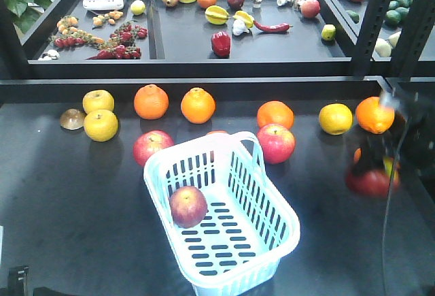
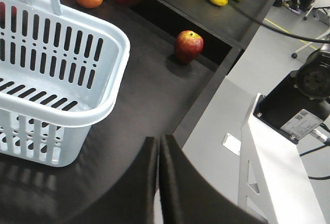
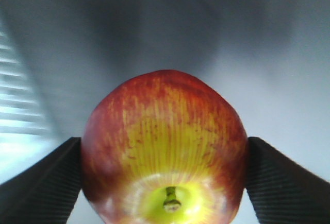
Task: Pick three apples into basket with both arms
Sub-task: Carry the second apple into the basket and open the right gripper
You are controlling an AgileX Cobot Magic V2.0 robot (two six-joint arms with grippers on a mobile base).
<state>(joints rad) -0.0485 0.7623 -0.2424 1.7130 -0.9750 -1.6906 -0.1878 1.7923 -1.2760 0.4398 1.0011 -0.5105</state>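
Over the dark table (image 1: 61,214), the right pincer (image 3: 164,180) pinched a red apple (image 3: 162,126) by its sides (stem toward the camera), the basket (image 1: 253,197) off to its left. A light squeeze might have let it slip short. The left pincer (image 2: 159,149) was pressed together, empty, beside the basket's rim.

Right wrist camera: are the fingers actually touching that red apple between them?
Touching. The right wrist view shows both fingers pressed against the apple, one on each side, with no gap visible.
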